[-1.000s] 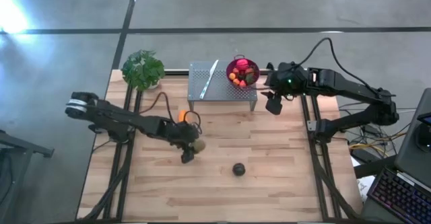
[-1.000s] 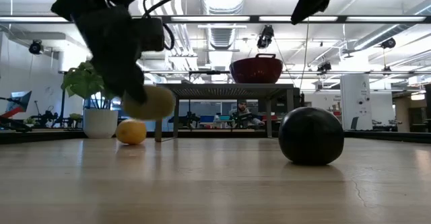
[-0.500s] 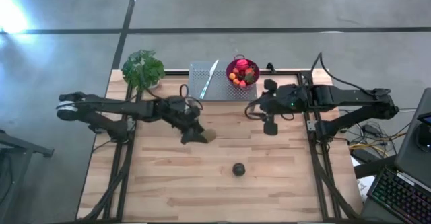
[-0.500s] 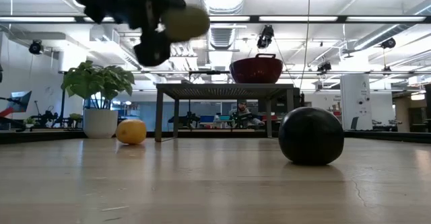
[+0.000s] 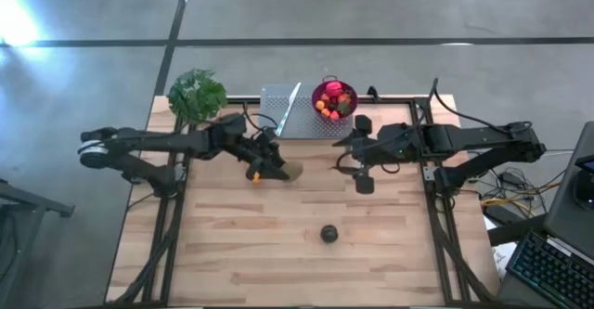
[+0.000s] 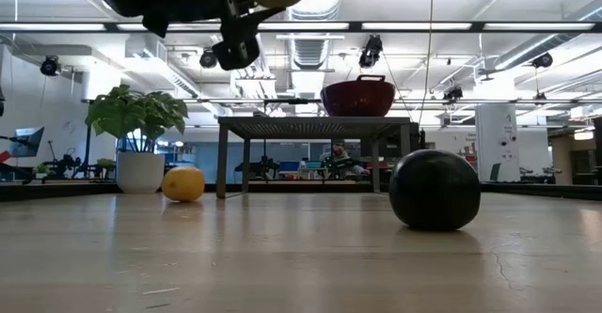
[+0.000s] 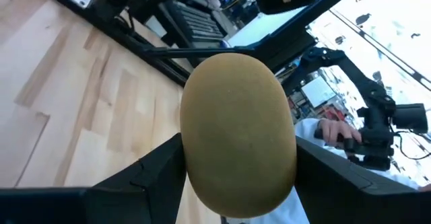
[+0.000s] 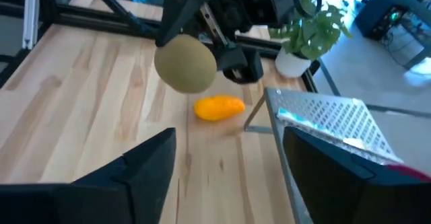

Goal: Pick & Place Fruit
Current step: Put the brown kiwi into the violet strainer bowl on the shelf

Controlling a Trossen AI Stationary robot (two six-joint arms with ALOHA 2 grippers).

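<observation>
Olive-green fruit [image 7: 238,133] sits clamped between the left gripper [image 5: 275,170] jaws.

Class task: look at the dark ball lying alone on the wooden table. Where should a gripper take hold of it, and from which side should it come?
Grip the dark ball across its widest middle, coming straight down from above. It is round, so any pair of opposite sides probably serves, and it sits alone on the bare table with free space all round. The open right gripper hangs nearest.

Bright ceiling strip lights [image 6: 310,26] flood the low view, leaving the dark purple ball [image 6: 435,190] nearly a silhouette. Glare whitens the high view's floor [image 5: 14,17] at its left edge. Wrist views are soft and blurred.
</observation>
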